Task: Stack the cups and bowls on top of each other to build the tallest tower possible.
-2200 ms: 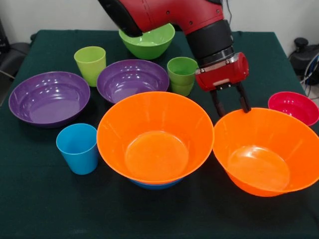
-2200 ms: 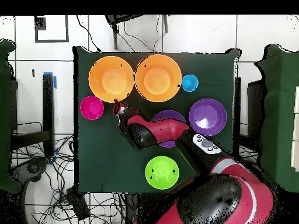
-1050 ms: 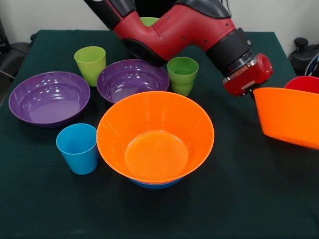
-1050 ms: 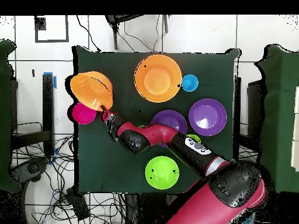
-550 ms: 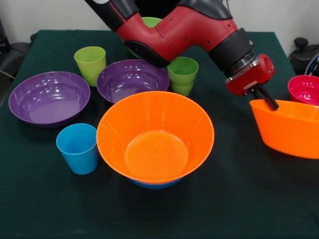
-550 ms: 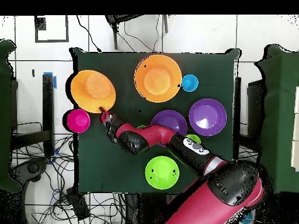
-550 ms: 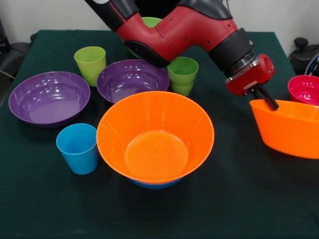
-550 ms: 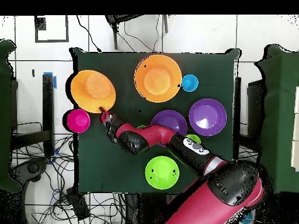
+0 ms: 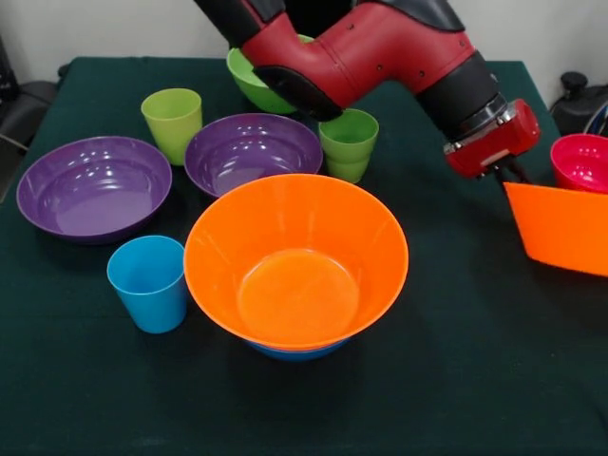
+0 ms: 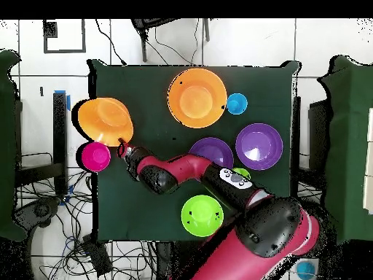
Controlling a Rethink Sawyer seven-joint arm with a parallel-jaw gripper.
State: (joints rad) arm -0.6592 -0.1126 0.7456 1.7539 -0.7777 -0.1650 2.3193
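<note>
Farther sideways than before, gripper-held orange bowl (image 9: 565, 237)

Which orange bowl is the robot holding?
The orange bowl at the table's edge beside the red bowl; the other orange one sits by the blue cup.

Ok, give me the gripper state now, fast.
Gripper: shut on the rim of the orange bowl, carrying it at the table's edge beside the small red bowl.

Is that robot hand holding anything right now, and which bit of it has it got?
Yes. The gripper is pinching an orange bowl by its rim, at the table's edge beside the small red bowl.
</note>
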